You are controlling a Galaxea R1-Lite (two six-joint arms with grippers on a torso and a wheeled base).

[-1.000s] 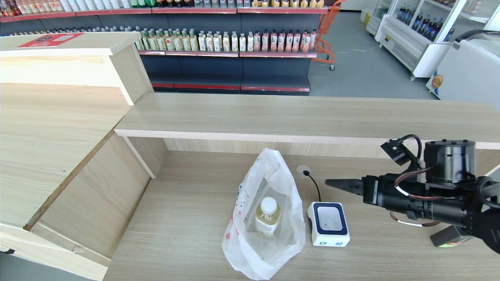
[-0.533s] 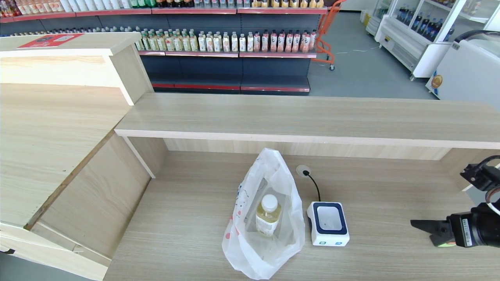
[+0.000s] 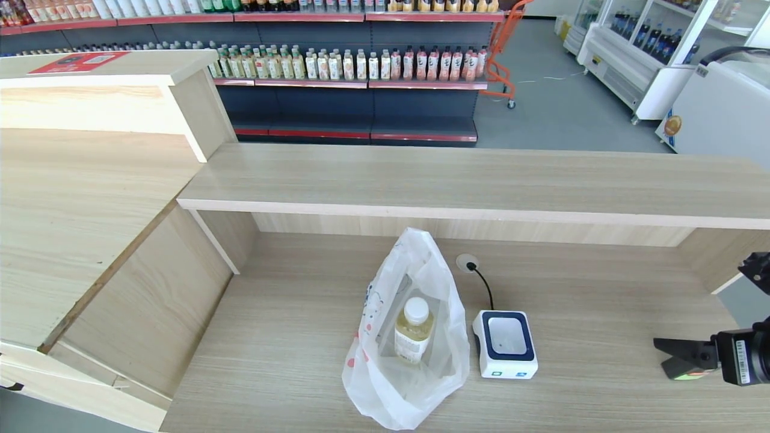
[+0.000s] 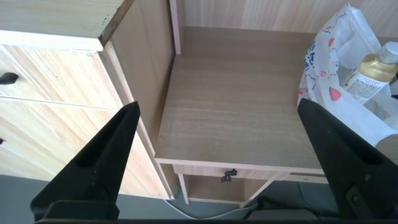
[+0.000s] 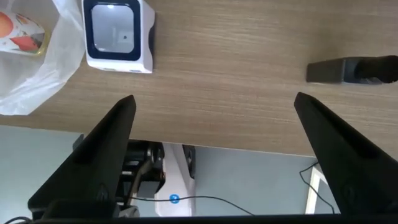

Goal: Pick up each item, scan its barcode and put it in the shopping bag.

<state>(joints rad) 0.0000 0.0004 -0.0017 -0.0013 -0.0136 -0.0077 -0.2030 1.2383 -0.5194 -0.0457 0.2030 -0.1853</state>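
A white plastic shopping bag [image 3: 385, 385] stands open at the middle of the lower counter. Upright inside it is a bottle of yellow drink [image 3: 413, 331] with a white cap. The white barcode scanner [image 3: 505, 344] sits just right of the bag, its cable running to a hole behind. My right gripper [image 3: 662, 346] is at the counter's far right, well clear of the scanner [image 5: 118, 34], open and empty [image 5: 214, 98]. My left gripper [image 4: 219, 106] is open and empty over the counter's near left edge, with the bag [image 4: 336, 68] and bottle [image 4: 373, 71] off to one side.
A small dark grey block [image 3: 683, 368] with a green mark lies on the counter under the right gripper [image 5: 351, 70]. A raised wooden ledge [image 3: 469, 180] runs behind the work surface, and a taller counter [image 3: 72, 198] walls the left. Store shelves stand beyond.
The right arm has drawn back from beside the scanner to the counter's far right edge. The bag, bottle and scanner have stayed put.
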